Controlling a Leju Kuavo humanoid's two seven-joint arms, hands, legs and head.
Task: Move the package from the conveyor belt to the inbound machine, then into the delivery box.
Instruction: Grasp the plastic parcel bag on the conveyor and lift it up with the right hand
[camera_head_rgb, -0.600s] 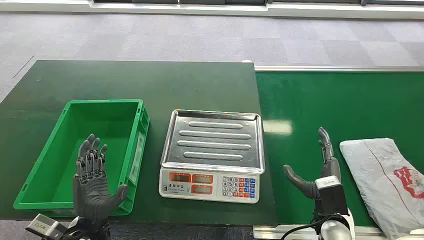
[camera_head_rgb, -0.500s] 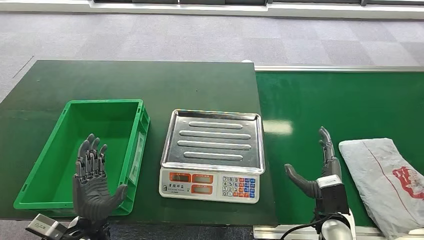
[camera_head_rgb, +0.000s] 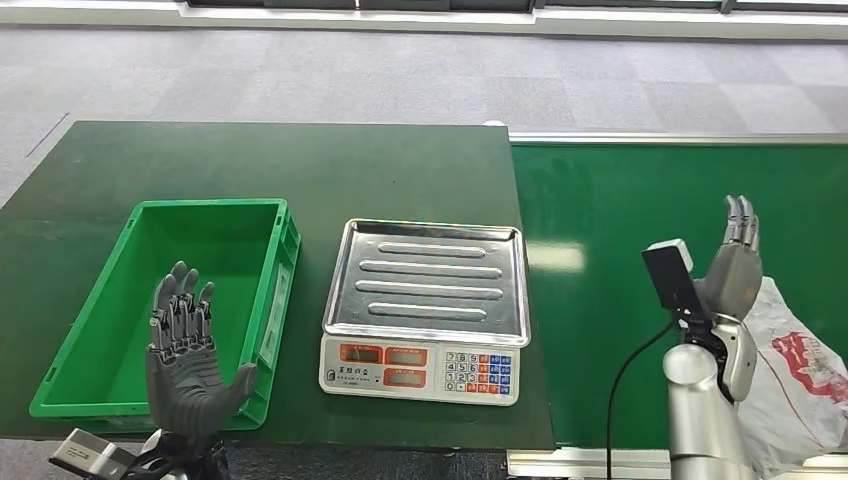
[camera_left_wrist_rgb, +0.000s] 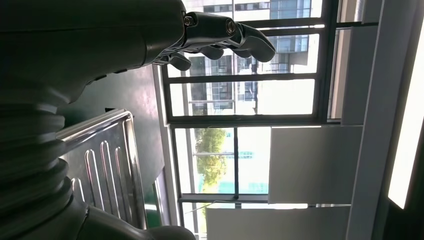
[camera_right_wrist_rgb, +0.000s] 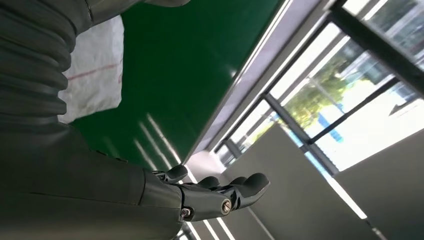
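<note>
A white plastic package (camera_head_rgb: 795, 375) with a red print lies on the green conveyor belt (camera_head_rgb: 620, 230) at the near right; a piece of it shows in the right wrist view (camera_right_wrist_rgb: 97, 62). My right hand (camera_head_rgb: 735, 262) is raised above the package's far-left edge, fingers straight and apart, holding nothing (camera_right_wrist_rgb: 210, 192). My left hand (camera_head_rgb: 185, 360) hovers open, palm up, over the near end of the green delivery box (camera_head_rgb: 275, 290), also seen from its wrist (camera_left_wrist_rgb: 220, 35). The scale (camera_head_rgb: 425, 310) with its steel tray stands between box and belt.
The dark green table (camera_head_rgb: 250, 165) carries the box and the scale, whose tray edge (camera_left_wrist_rgb: 107, 160) shows in the left wrist view. A metal rail (camera_head_rgb: 680, 137) borders the belt's far side. Grey carpet floor (camera_head_rgb: 400, 70) lies beyond.
My right arm has lifted and swung right, from beside the package to above its far-left edge. The package has drifted slightly along the belt. My left hand has stayed put.
</note>
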